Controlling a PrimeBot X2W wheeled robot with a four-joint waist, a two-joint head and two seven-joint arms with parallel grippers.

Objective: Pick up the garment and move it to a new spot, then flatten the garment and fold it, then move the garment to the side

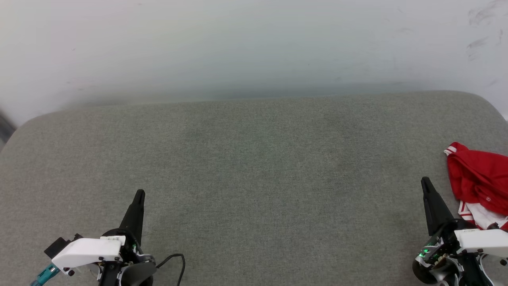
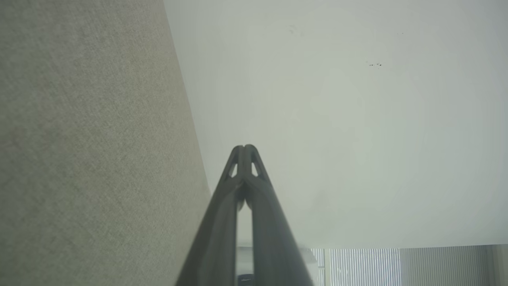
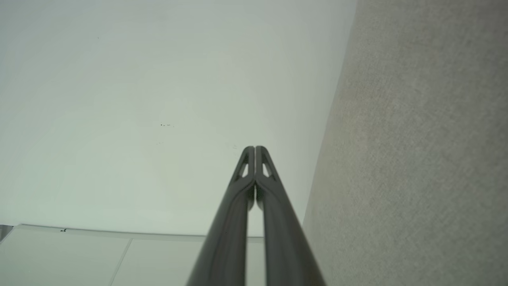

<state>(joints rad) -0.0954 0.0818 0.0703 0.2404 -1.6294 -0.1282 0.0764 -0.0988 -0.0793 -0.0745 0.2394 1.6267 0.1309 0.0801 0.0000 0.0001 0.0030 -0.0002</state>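
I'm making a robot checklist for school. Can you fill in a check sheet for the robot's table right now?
Surface: grey cloth-covered table with rounded far corners.
Job's things: red shirt, crumpled at the table's right edge, not yet flattened or folded.
Clutter: nothing seen.
Grippers: left gripper and right gripper are both shut and hold nothing; the right one is just beside the shirt.
Cables: black cable looping by the left gripper's wrist.
Surroundings: white wall behind the table, with dark scuffs at its upper right.
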